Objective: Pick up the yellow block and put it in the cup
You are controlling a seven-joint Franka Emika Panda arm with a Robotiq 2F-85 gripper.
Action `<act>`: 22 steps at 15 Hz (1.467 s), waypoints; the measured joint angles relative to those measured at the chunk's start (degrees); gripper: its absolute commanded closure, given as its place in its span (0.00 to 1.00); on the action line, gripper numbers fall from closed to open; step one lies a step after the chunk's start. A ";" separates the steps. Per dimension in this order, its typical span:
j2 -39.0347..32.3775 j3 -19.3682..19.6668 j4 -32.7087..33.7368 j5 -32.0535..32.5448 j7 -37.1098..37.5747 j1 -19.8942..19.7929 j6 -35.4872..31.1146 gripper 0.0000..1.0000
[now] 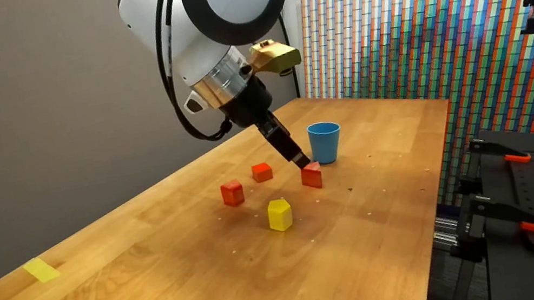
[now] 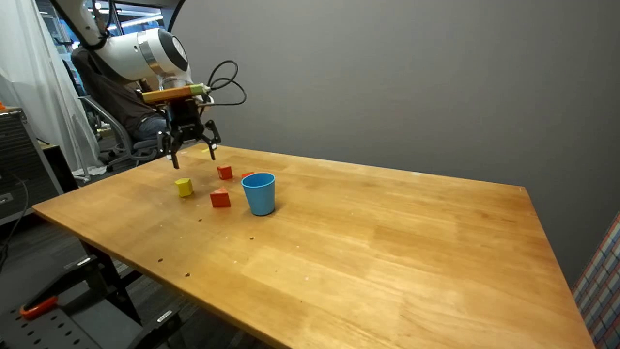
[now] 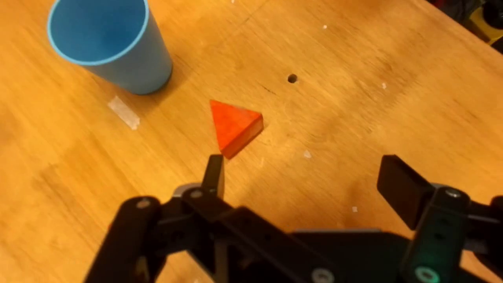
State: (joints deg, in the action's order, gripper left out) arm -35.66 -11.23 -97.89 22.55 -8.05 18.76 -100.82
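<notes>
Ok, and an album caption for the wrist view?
Open pincer above a wooden table with a red triangular block and blue cup.

The surface (image 2: pixel 411 252) looks like faintly glossy wood, the cup (image 2: pixel 261 198) smooth plastic, the curtain (image 2: pixel 46 92) cloth, the wrist ring (image 1: pixel 224 79) shiny metal.

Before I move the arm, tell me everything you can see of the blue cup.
The blue cup is round, wider at the rim than at the base, with smooth walls that look like plastic and no handle showing. It stands upright on the table, mouth up; the wrist view shows a deeper blue inside and cuts off part of the rim. Only the table touches it; the triangular red block lies nearby, with a gap between.
</notes>
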 measured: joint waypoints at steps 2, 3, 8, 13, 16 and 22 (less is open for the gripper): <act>-0.87 -0.54 1.16 -1.68 -6.04 -0.93 -0.06 0.00; -1.27 -0.93 1.58 -2.24 -8.90 -1.42 -0.12 0.00; -4.06 -3.23 2.80 -4.29 -20.30 -2.62 -0.72 0.00; -7.99 -4.96 4.12 -4.54 -24.64 -2.44 -0.81 0.00; -9.99 -5.47 5.05 -4.54 -24.89 -1.76 -1.41 0.00; -11.58 -5.52 6.05 -4.52 -24.87 0.04 -4.33 0.34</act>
State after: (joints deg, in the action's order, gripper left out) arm -47.23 -16.75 -91.84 18.03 -32.92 18.81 -105.15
